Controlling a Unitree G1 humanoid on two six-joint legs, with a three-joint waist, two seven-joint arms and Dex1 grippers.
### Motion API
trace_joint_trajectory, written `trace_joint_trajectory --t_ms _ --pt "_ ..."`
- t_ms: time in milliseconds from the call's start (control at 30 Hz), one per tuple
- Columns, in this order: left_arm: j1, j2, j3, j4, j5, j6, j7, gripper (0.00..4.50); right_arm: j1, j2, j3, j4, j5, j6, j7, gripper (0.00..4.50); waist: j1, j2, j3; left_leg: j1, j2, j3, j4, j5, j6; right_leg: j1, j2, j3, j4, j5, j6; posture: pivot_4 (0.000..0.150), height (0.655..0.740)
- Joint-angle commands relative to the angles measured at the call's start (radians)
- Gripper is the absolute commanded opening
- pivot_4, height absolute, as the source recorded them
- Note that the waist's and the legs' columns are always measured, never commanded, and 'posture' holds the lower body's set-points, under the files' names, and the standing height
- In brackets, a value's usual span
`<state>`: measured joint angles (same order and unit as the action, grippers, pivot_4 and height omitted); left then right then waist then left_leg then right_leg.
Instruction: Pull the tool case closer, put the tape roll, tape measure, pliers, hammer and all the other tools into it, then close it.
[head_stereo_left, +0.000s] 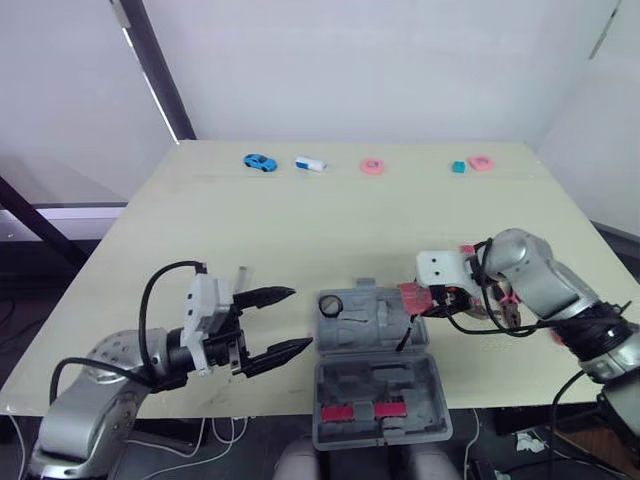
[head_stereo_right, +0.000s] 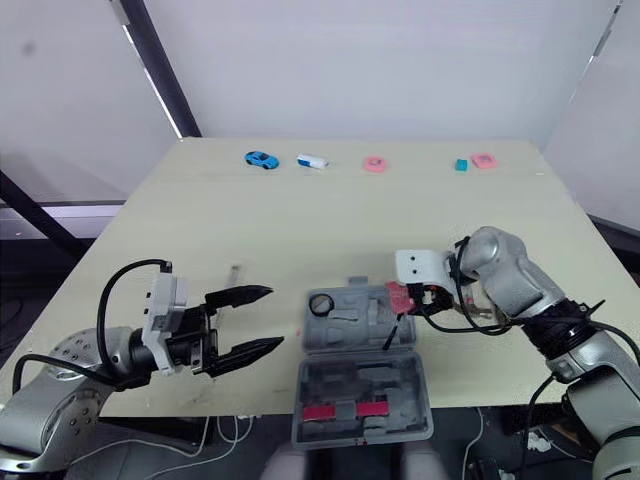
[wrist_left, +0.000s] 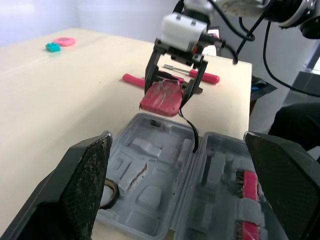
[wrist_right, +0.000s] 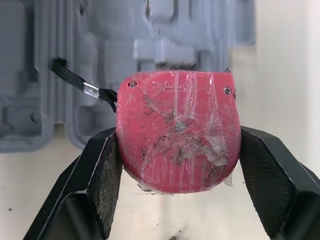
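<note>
The grey tool case (head_stereo_left: 385, 385) lies open at the table's front edge, between my two arms. A black tape roll (head_stereo_left: 331, 304) sits in its far left corner. My right gripper (head_stereo_left: 420, 299) is shut on the red tape measure (wrist_right: 177, 130), held just over the case's far right edge; its black strap (wrist_left: 188, 129) hangs into the case. Pink-handled tools (wrist_left: 206, 76) lie on the table behind that gripper. Left of the case, my left gripper (head_stereo_left: 298, 318) stands open and holds nothing, its fingertips near the case's left side.
Along the table's far edge lie a blue toy car (head_stereo_left: 259, 161), a white and blue item (head_stereo_left: 309, 163), a pink ring (head_stereo_left: 372, 166), a teal block (head_stereo_left: 458, 167) and another pink piece (head_stereo_left: 481, 162). The case lid overhangs the table's front edge (head_stereo_left: 250, 408).
</note>
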<state>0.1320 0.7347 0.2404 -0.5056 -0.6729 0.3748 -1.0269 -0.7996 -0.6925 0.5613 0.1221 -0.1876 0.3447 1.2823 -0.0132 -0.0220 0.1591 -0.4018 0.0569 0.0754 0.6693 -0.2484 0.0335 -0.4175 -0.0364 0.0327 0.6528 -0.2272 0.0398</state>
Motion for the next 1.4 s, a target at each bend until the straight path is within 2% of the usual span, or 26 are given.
trace_joint_trajectory --t_ms 33,367,667,733,767,833,1133,1233,1400 --pt "0.015 0.001 0.043 -0.061 -0.028 0.004 0.030 4.50 -0.050 0.030 0.027 0.022 -0.061 -0.011 -0.003 2.90 0.000 0.000 0.000 0.000 0.000 0.000 0.000 0.000 0.000 0.000 0.000 0.000 0.001 0.000 0.000 0.150 0.7395" --pt "0.025 0.038 0.056 -0.051 -0.026 -0.002 0.006 4.50 -0.085 0.146 0.123 0.177 -0.220 -0.110 -0.068 2.90 -0.001 0.000 0.000 0.000 0.000 0.004 0.000 0.000 0.000 -0.002 0.000 0.000 0.003 -0.001 -0.001 0.150 0.7395" --pt "0.006 0.037 0.043 -0.035 -0.018 -0.005 -0.006 4.50 -0.070 0.185 0.094 0.226 -0.228 -0.129 -0.107 2.90 -0.004 0.000 0.000 0.001 0.000 0.006 0.000 0.000 -0.001 -0.002 0.000 0.000 0.005 -0.001 -0.002 0.150 0.7395" --pt "0.002 0.035 0.037 -0.029 -0.012 -0.010 -0.008 4.50 -0.072 0.185 0.085 0.231 -0.223 -0.141 -0.113 3.92 -0.004 0.000 0.000 0.001 0.000 0.006 0.000 0.000 -0.001 -0.002 0.000 0.000 0.005 -0.001 -0.002 0.150 0.7395" --pt "0.003 0.034 0.035 -0.027 -0.008 -0.013 -0.010 4.50 -0.070 0.184 0.078 0.228 -0.218 -0.141 -0.109 4.27 -0.004 0.000 0.000 0.001 0.000 0.006 0.000 0.000 -0.001 -0.002 0.000 0.000 0.005 -0.001 -0.002 0.150 0.7395" --pt "0.004 0.038 0.031 -0.020 -0.002 -0.020 -0.021 4.50 -0.067 0.176 0.065 0.215 -0.213 -0.149 -0.106 4.39 -0.004 0.000 0.000 0.001 0.000 0.007 0.000 0.000 -0.001 -0.002 0.000 0.000 0.005 -0.001 -0.002 0.150 0.7395" --pt "0.007 0.040 0.034 -0.011 0.013 -0.031 -0.041 4.50 -0.003 0.080 -0.031 0.014 -0.148 -0.070 -0.025 4.39 0.000 0.000 0.000 -0.001 0.000 0.007 -0.001 0.000 -0.001 -0.004 0.000 0.001 0.004 -0.001 -0.002 0.150 0.7395" --pt "0.014 0.038 0.044 -0.012 0.013 -0.032 -0.040 4.50 0.072 0.031 -0.112 -0.065 -0.077 -0.046 -0.019 4.39 0.001 0.000 0.000 -0.001 0.000 0.007 -0.001 0.000 -0.001 -0.004 0.000 0.000 0.003 -0.001 -0.002 0.150 0.7395" --pt "0.012 0.036 0.050 -0.008 0.009 -0.026 -0.032 4.50 0.189 0.125 -0.309 -0.069 0.117 -0.121 -0.155 4.39 -0.007 -0.001 0.000 0.000 0.001 0.006 -0.001 0.000 -0.001 -0.004 0.000 0.002 0.004 -0.001 -0.002 0.150 0.7395"
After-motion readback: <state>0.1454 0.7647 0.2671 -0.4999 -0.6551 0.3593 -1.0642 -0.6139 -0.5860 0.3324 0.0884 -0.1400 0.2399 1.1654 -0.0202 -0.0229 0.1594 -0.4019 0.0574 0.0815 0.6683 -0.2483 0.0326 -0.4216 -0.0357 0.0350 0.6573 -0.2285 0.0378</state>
